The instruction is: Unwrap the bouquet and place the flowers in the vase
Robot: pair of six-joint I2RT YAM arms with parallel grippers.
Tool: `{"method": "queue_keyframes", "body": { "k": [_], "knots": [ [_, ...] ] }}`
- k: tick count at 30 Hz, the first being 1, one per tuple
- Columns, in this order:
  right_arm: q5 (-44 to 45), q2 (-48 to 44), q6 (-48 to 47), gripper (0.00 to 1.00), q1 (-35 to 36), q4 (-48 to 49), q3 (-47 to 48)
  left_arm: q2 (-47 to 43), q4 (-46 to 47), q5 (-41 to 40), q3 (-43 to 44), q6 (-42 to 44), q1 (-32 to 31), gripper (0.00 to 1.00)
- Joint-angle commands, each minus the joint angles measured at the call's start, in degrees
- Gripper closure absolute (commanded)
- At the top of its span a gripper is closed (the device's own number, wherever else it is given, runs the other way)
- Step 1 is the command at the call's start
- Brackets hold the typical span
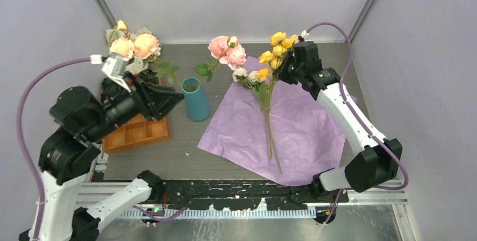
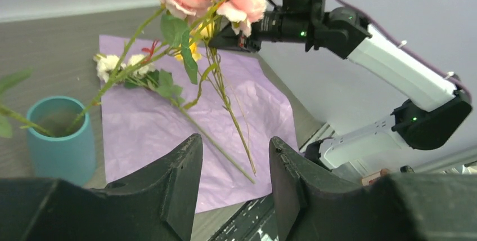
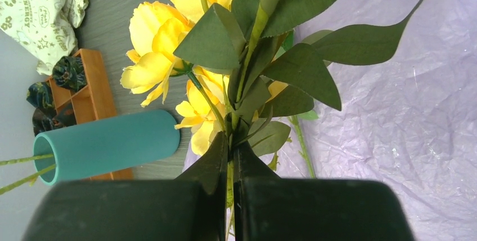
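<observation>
I see the purple paper (image 1: 304, 128) spread flat nearest the bases, white roses (image 1: 247, 75) lying on it. Left gripper (image 2: 235, 139): fingers apart, empty, just left of the teal vase (image 1: 197, 103). Pink roses (image 1: 228, 52) stand in the vase, leaning right. Far side: right gripper (image 3: 229, 139) clamped on the stem of the yellow roses (image 1: 278, 41).

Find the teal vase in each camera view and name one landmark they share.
Top view: vase left of centre, between the orange tray and the purple paper.
Left wrist: vase at lower left, beside the paper's left edge.
Right wrist: vase at lower left, seen sideways, mouth pointing left.
Shared landmark: the purple paper, in all three views.
</observation>
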Motion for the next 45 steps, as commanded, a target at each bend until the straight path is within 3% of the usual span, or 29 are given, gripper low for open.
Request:
{"method": "queue_keyframes", "body": {
  "k": [1, 7, 11, 15, 19, 25, 34, 45],
  "knots": [
    [2.5, -0.9, 0.1, 0.99, 1.1, 1.7, 1.2, 3.1, 4.3, 5.1, -3.2, -1.0, 0.2, 0.52],
    [3.3, -0.7, 0.0, 0.99, 2.0, 2.3, 1.2, 7.5, 4.8, 1.7, -5.1, -0.2, -3.7, 0.53],
    [4.2, -1.0, -0.4, 0.99, 2.6, 2.2, 1.3, 13.0, 5.7, -7.8, -4.4, 2.6, -15.1, 0.54],
    [4.0, -1.3, -0.5, 0.99, 2.6, 2.0, 1.3, 21.7, 4.7, -23.4, -0.2, 6.7, -30.1, 0.55],
    [3.4, -2.6, -0.5, 0.99, 3.1, 1.9, 1.0, 30.6, 3.3, -31.0, 4.6, 8.0, -37.0, 0.55],
    [2.5, -4.8, -0.9, 0.99, 3.8, 1.8, -0.1, 38.2, 8.7, -33.0, 3.7, 7.0, -37.6, 0.52],
    [-0.2, -8.0, -1.4, 0.99, 5.4, 2.3, -2.7, 47.5, 11.1, -41.2, 6.0, 9.0, -37.5, 0.36],
    [-2.2, -11.7, -1.7, 0.99, 5.9, 2.3, -5.8, 51.7, 12.3, -41.4, 8.8, 8.8, -35.5, 0.35]
  ]
}}
